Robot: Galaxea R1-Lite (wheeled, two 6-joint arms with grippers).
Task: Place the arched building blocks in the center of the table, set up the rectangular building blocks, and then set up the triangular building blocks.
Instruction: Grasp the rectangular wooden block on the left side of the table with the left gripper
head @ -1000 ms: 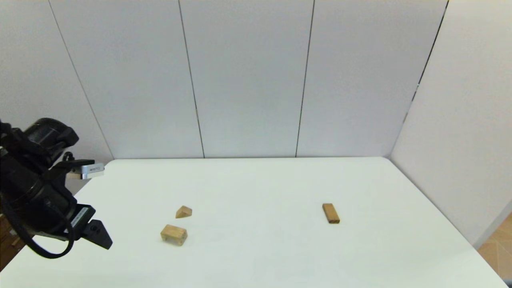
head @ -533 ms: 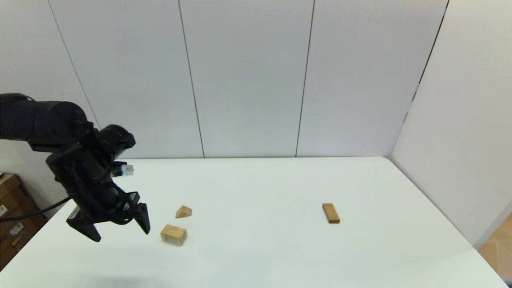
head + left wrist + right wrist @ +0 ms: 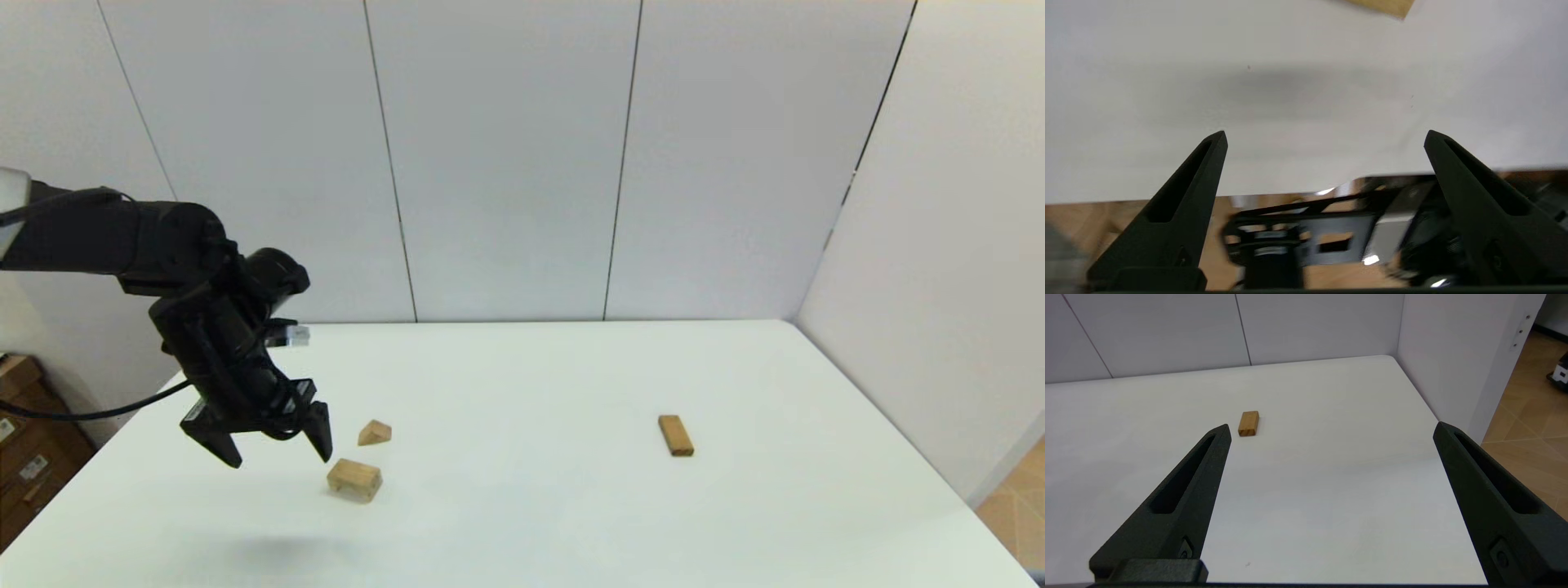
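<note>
The light-tan arched block [image 3: 354,479] lies on the white table [image 3: 522,506] at the near left. Just behind it sits the small triangular block [image 3: 375,433]. The orange-tan rectangular block [image 3: 675,435] lies flat at the right, also seen in the right wrist view [image 3: 1248,423]. My left gripper [image 3: 277,445] hovers open just left of the arched block, above the table, fingers pointing down. A corner of a wooden block [image 3: 1384,6] shows at the edge of the left wrist view, beyond the open fingers [image 3: 1325,139]. My right gripper [image 3: 1331,430] is open and empty, off the head view.
White wall panels close the table's far side and right side. Cardboard boxes [image 3: 28,445] stand on the floor past the table's left edge. Wood floor [image 3: 1527,416] shows beyond the right edge.
My left arm has swung in from the left edge, sinking and moving right until its open gripper hangs beside the arched block. The blocks have not moved.
</note>
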